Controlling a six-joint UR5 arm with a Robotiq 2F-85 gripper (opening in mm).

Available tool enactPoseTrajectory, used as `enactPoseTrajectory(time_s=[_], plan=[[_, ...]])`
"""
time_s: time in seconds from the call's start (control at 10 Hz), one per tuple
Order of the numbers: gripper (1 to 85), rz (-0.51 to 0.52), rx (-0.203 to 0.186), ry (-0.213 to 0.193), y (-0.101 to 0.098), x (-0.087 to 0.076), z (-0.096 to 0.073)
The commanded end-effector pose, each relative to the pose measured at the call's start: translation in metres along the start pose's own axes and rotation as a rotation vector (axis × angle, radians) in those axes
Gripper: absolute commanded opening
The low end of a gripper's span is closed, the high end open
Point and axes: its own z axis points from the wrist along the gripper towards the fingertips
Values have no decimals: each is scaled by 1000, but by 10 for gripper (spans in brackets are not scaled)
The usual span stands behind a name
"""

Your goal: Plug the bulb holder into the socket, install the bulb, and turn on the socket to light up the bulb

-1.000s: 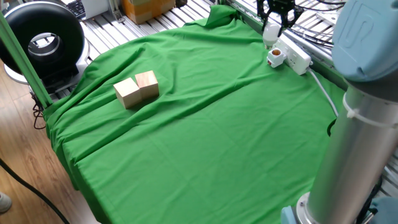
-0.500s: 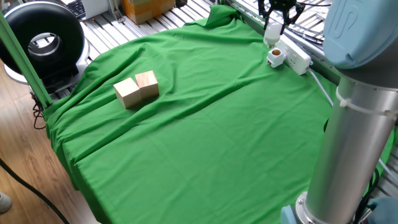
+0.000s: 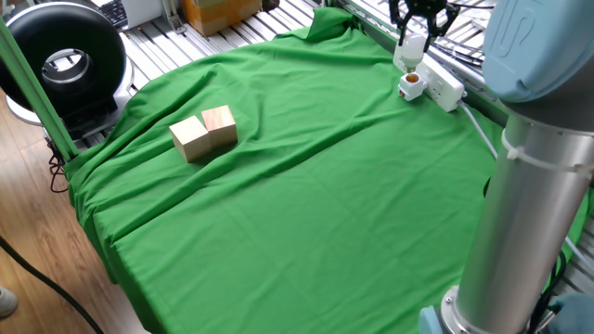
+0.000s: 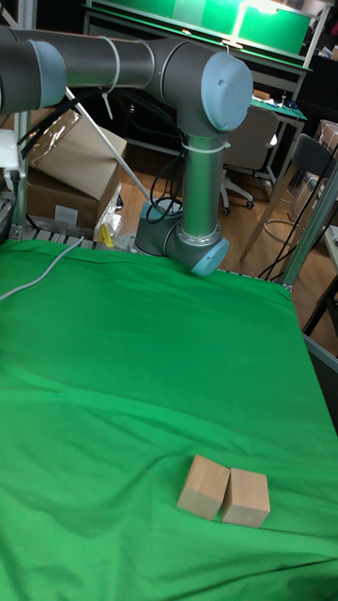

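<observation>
A green cloth-covered table (image 3: 306,204) carries two pale wooden blocks (image 3: 204,133) at left. Far right lies the long white power strip (image 3: 440,82), the white cube bulb holder (image 3: 412,86) plugged in. Above it, the black two-finger gripper (image 3: 412,39) clasps the white frosted bulb (image 3: 409,51).

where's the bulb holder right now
In the fixed view the bulb holder sits at the table's far right, plugged into the far end of the socket, just below the bulb.

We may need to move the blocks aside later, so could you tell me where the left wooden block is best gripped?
Grip the left wooden block from above, across its two free sides. The right wooden block touches its inner face, leaving no room for a finger there. This is a judgement from its flat, boxy pose.
</observation>
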Motion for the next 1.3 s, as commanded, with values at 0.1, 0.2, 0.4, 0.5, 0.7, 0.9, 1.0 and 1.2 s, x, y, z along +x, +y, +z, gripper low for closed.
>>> enactPoseTrajectory(time_s=[0.1, 0.2, 0.4, 0.5, 0.7, 0.9, 1.0, 1.2], plan=[[10, -10, 11, 4, -2, -3, 7], [10, -9, 10, -1, -1, -4, 9], [10, -3, 10, -16, 2, -7, 14], [10, -6, 4, -7, 3, -3, 13], [10, -13, 5, -1, 4, 2, 14], [10, -19, 8, -7, 3, 5, 17], [10, -19, 4, -14, 4, 4, 18], [10, -17, -4, -27, 6, 1, 19]])
